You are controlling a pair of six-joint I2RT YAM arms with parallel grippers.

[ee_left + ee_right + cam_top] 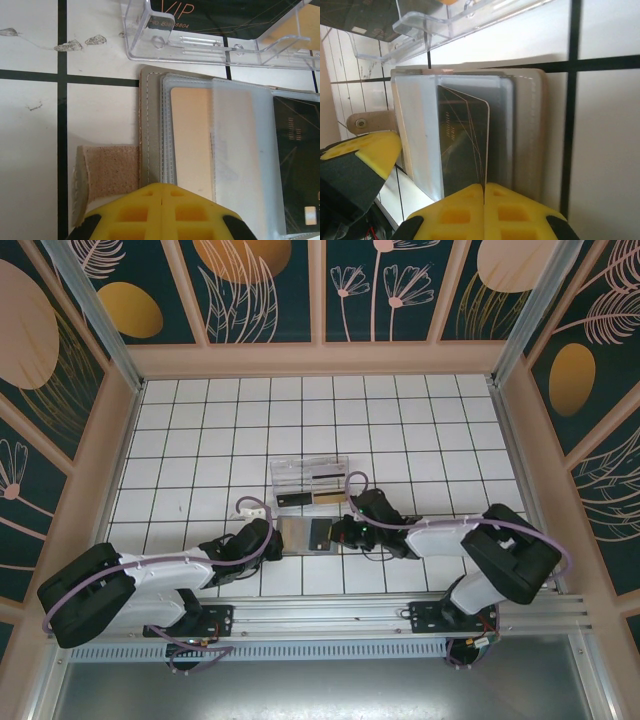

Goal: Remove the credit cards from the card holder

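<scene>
The left gripper [163, 197], yellow pads pressed together, rests on the flat bluish-grey folding card holder [152, 125], just beside its tan tab [112, 167]. The right gripper [484, 192] pinches the edge of a thin dark plastic credit card [462, 145] sticking partly out of the holder's clear sleeve [417, 130]. Just beyond, on the white tiled table [200, 440], a clear rectangular plastic tray [200, 47] holds other cards [210, 15].

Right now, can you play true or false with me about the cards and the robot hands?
1. Both grippers are wide open. False: the left gripper and the right gripper are shut.
2. The clear tray holds a black card. True.
3. The card holder lies between the two grippers. True.
4. The card holder is empty. False: a dark card and a gold card sit in its sleeves.
</scene>
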